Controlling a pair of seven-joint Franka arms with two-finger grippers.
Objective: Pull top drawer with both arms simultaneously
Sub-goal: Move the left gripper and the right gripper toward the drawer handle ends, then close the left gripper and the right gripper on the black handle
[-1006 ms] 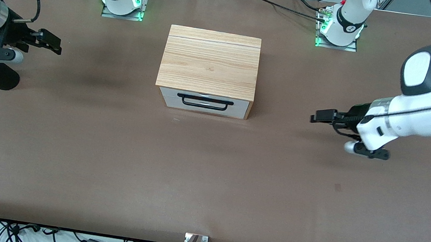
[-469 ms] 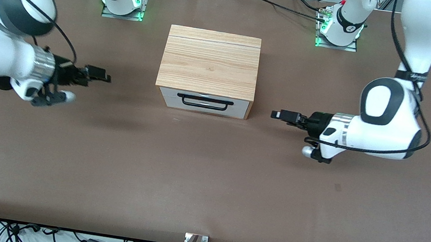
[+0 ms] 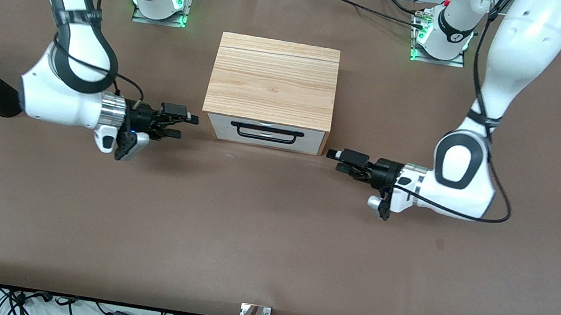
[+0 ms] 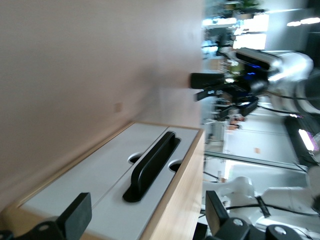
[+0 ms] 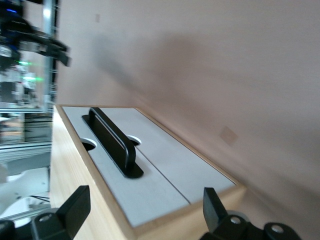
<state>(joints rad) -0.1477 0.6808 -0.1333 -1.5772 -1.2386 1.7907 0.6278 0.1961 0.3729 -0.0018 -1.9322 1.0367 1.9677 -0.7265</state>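
Front view: top drawer (image 3: 266, 133) shut, mid-table in cabinet (image 3: 273, 79); right gripper (image 3: 182, 119) and left gripper (image 3: 343, 159) flank it, wide open, empty.
Left wrist: handle (image 4: 152, 165) ahead; we centre on bar.
Right wrist: handle (image 5: 113, 141) likewise; close together, pull evenly.

Bright, even overhead light on the desk (image 3: 270, 242); soft blurred shadows under both arms. Green glow at the bases. Front view sharp. Wrist views smeared with motion blur, background windows blown out white, colours washed pale.
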